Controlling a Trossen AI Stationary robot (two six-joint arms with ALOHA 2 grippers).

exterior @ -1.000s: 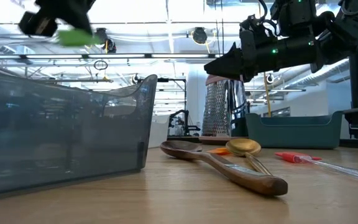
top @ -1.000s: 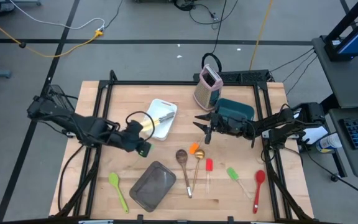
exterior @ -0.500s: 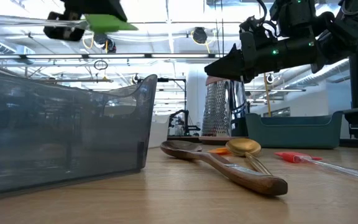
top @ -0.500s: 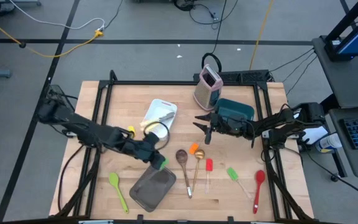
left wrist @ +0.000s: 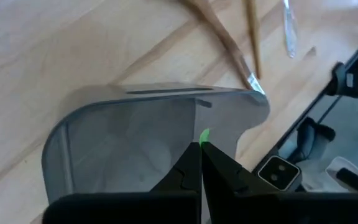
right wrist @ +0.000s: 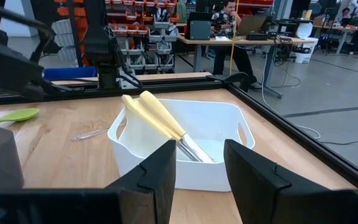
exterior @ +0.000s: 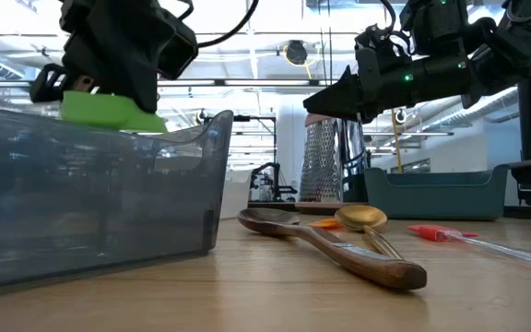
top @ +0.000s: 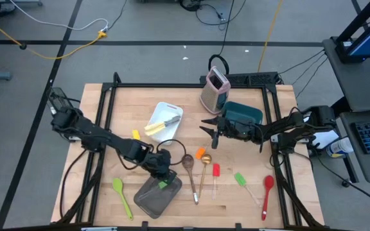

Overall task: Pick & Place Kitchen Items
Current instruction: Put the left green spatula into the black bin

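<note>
Seen from above: a wooden table (top: 108, 122) with the grey pan (top: 157, 192) as landmark, near the front edge. Directly over the pan's far right corner, the left gripper (top: 162, 172), fingers pressed shut on a small green utensil (top: 164, 185), apparently a green silicone spatula, though only its end shows. From table height, the green piece (exterior: 109, 111) hanging just above the pan's rim (exterior: 109, 143), under the fingers, not yet inside. In the left wrist view, only a green tip (left wrist: 204, 135) peeking past the closed fingertips, aimed down into the pan's hollow (left wrist: 135, 143).

Deciding relation: held thing straight below the fingers and over the open pan, so probably a short lowering and a release next. Long axis of the held piece not clear.

Right of the pan: wooden spoon (top: 189, 168), gold spoon (top: 204, 168), an orange spatula (top: 201, 153) beyond them, red spatula (top: 216, 172), another green spatula (top: 242, 181), red spoon (top: 267, 192). Left of the pan: a further green spatula (top: 121, 194). Behind the pan: white tray (top: 170, 131) holding two yellow-handled utensils (top: 160, 124).

Well right and behind the pan: right gripper (top: 212, 131), waiting, fingers parted, holding nothing.
</note>
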